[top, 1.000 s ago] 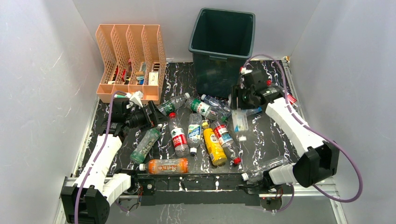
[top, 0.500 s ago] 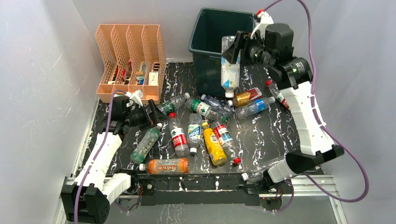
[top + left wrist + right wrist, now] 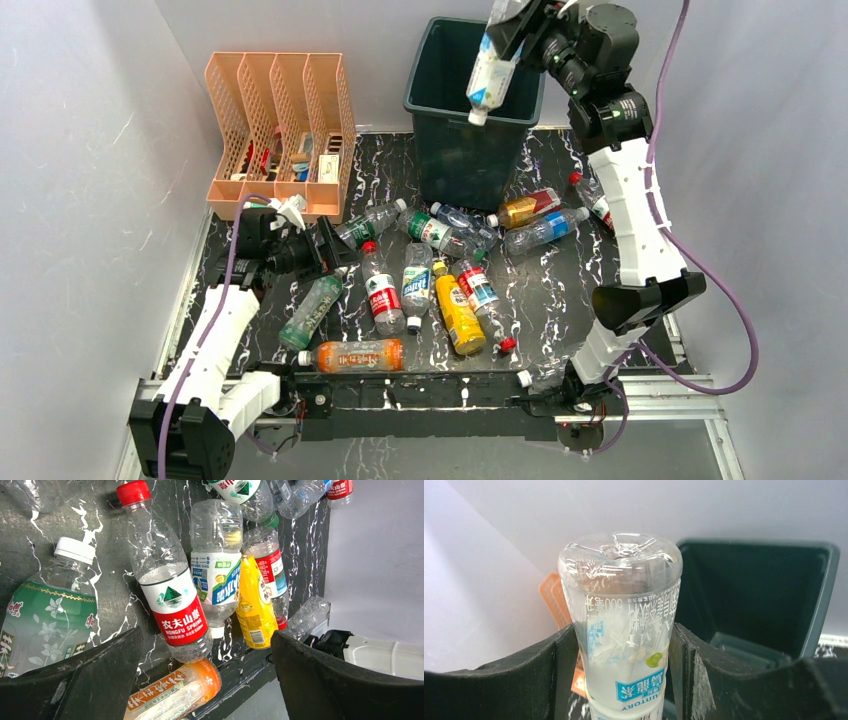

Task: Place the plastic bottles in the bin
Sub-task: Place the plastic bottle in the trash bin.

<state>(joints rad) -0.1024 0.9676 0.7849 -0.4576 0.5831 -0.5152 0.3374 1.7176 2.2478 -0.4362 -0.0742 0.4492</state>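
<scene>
The right gripper clamps a clear bottle near-vertical, cap down (base up), at the bin; left gripper gapes.

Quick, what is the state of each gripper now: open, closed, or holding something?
Left gripper: open, holding nothing.
Right gripper: closed on a clear bottle with a blue label.

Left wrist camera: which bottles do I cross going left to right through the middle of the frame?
green-label bottle with white cap → red-capped Nongfu Spring bottle → clear bottle with blue-and-white label → yellow bottle → clear bottle with red-and-blue label → crumpled clear bottle
</scene>
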